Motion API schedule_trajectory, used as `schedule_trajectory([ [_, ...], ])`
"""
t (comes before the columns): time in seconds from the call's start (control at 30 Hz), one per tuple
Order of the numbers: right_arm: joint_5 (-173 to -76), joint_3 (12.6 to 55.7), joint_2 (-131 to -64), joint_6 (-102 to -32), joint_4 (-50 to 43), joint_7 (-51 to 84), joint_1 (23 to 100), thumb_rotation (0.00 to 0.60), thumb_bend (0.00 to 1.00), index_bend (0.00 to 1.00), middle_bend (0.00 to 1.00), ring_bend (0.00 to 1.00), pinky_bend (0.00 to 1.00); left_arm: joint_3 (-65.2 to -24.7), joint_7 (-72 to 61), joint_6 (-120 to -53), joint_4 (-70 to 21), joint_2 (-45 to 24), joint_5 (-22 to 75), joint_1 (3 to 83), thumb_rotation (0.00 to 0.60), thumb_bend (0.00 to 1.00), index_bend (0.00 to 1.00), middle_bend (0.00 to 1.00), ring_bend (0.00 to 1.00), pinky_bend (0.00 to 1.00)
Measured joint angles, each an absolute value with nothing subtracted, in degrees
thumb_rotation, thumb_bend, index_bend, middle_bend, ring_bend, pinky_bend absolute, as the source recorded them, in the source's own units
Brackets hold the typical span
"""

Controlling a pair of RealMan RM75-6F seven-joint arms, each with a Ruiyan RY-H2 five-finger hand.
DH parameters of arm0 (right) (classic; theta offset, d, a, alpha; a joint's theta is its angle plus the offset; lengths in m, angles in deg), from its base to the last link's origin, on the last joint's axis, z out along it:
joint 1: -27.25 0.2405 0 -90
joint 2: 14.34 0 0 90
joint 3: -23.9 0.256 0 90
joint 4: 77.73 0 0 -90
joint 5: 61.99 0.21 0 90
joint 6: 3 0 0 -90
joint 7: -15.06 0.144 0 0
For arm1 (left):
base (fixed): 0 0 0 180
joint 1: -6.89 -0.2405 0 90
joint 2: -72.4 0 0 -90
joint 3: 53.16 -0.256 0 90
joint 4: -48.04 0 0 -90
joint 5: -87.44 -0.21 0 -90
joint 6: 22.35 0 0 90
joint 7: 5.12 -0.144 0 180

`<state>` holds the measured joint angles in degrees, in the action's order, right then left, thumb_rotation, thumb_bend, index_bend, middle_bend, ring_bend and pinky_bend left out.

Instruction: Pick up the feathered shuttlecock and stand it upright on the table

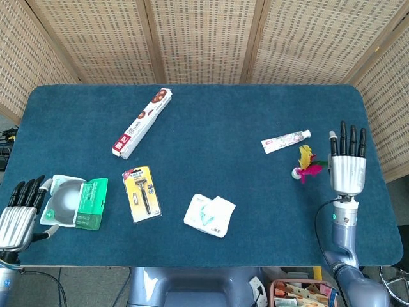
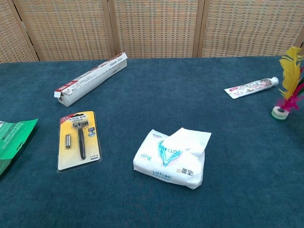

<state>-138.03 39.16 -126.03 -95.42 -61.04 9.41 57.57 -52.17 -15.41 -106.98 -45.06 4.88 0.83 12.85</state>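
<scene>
The feathered shuttlecock (image 1: 305, 165) (image 2: 287, 90) stands upright on its round base on the blue table, yellow and pink feathers pointing up, just below the toothpaste tube. My right hand (image 1: 347, 163) hovers to its right with fingers straight and apart, a small gap between them, holding nothing. My left hand (image 1: 18, 214) rests open at the table's front left corner, next to a green package. Neither hand shows in the chest view.
On the blue table (image 1: 243, 115) lie a toothpaste tube (image 1: 285, 140), a long box (image 1: 142, 122), a razor in a yellow pack (image 1: 142, 192), a tissue pack (image 1: 209, 215) and a green package (image 1: 77, 201). The table's right edge is close to my right hand.
</scene>
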Motion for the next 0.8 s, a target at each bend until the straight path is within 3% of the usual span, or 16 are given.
schedule_trajectory([
  [0.27, -138.4, 39.7, -121.5, -100.3, -47.9, 12.0, 54.8, 0.6, 0.42, 0.19, 0.0, 0.0, 0.0, -52.4, -14.9, -107.8, -45.6, 5.4, 0.1, 12.4, 0.6, 0.0, 0.0, 0.0, 0.0, 0.0],
  [0.43, -140.4, 38.5, -116.8, -103.3, -35.1, 11.9, 52.2, 0.6, 0.4, 0.19, 0.0, 0.0, 0.0, -52.6, -15.2, -108.2, -45.8, 5.4, -0.5, 12.2, 0.6, 0.0, 0.0, 0.0, 0.0, 0.0],
  [0.57, -142.0, 36.8, -112.4, -104.3, -23.6, 11.5, 49.9, 0.6, 0.33, 0.18, 0.0, 0.0, 0.0, -52.8, -15.6, -108.6, -46.0, 5.4, -1.1, 12.1, 0.6, 0.0, 0.0, 0.0, 0.0, 0.0],
  [0.8, -143.5, 31.3, -102.9, -102.2, -6.3, 8.9, 44.1, 0.6, 0.19, 0.07, 0.0, 0.0, 0.0, -52.8, -16.3, -108.7, -45.9, 5.2, -0.9, 11.9, 0.6, 0.01, 0.0, 0.0, 0.0, 0.0],
])
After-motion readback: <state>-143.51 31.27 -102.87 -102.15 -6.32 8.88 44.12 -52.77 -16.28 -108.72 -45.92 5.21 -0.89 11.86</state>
